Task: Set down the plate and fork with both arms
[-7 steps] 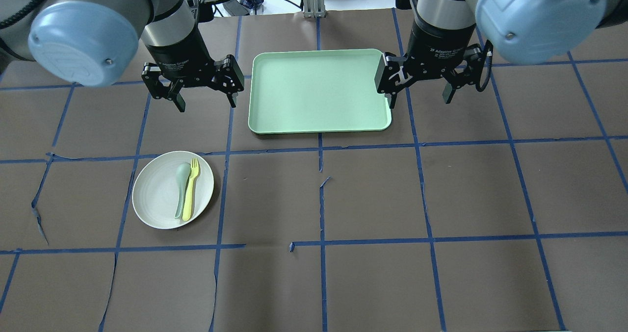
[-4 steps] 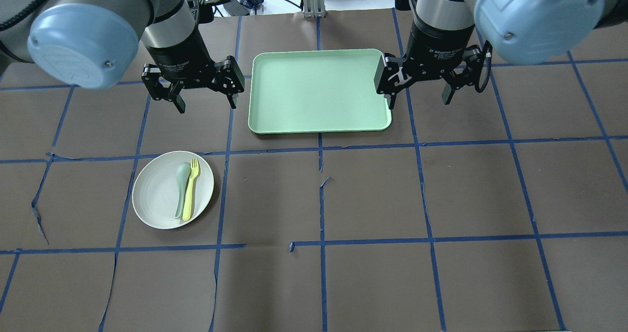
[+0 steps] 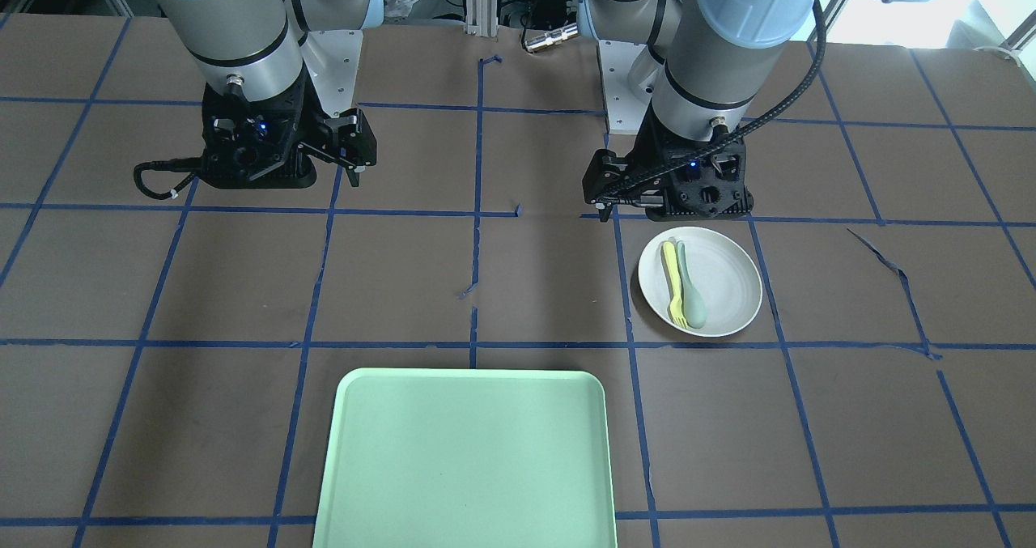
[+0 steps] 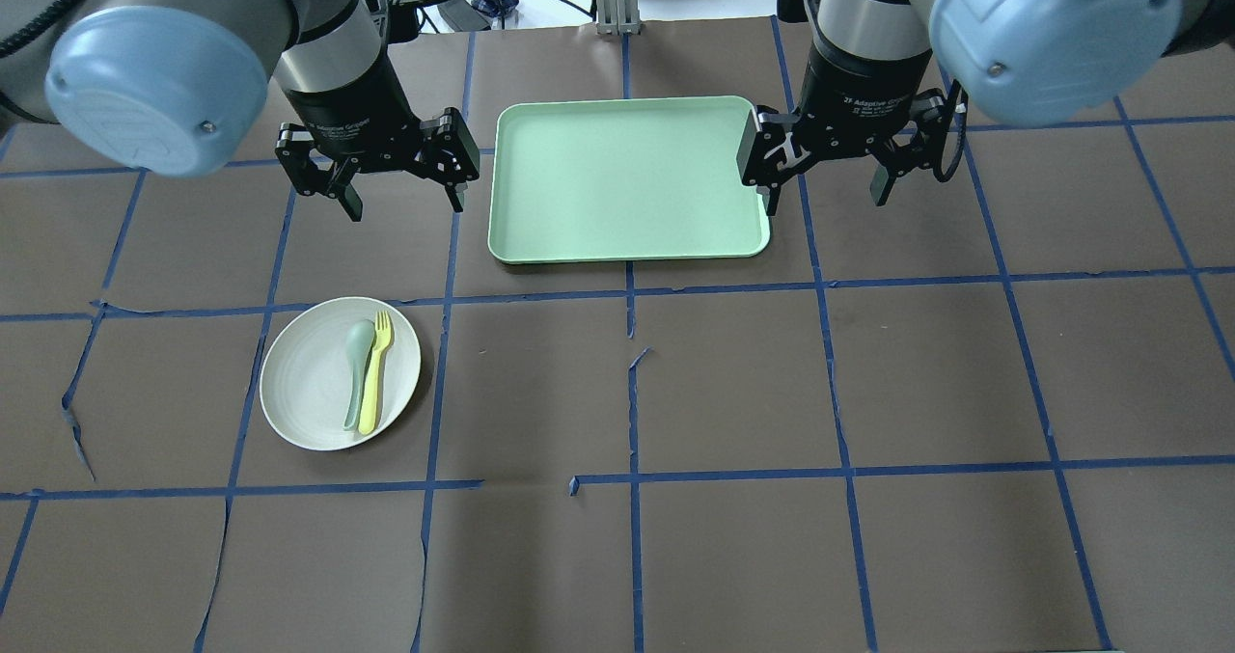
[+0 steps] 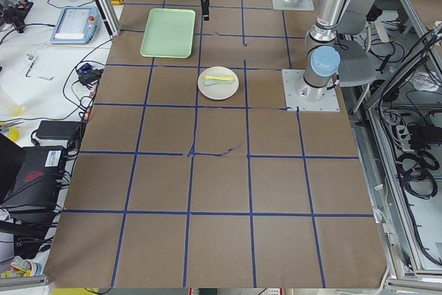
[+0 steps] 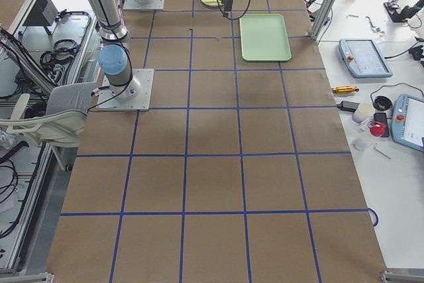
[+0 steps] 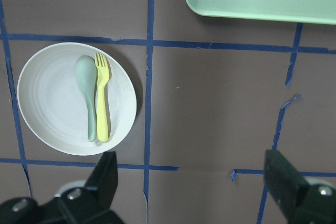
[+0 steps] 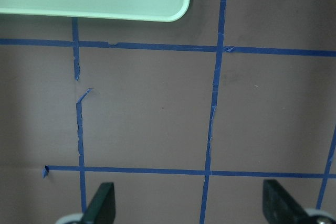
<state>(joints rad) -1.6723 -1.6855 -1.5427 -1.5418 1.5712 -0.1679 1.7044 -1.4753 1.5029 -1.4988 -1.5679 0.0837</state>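
Left claw [image 4: 405,204] gaping, empty, hovering; right claw [image 4: 825,200] likewise. On counter [image 4: 733,393] lies plate [image 4: 304,397], apart from tray [image 4: 627,180], fork [image 4: 376,375] on it beside spoon [image 4: 358,364]. I'd grip plate rim squarely, avoiding cutlery.

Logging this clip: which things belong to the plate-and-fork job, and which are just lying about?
Job: plate, fork, left gripper, right gripper, mint-green tray (likely destination).
Lying about: grey-green spoon, on the plate beside the fork.
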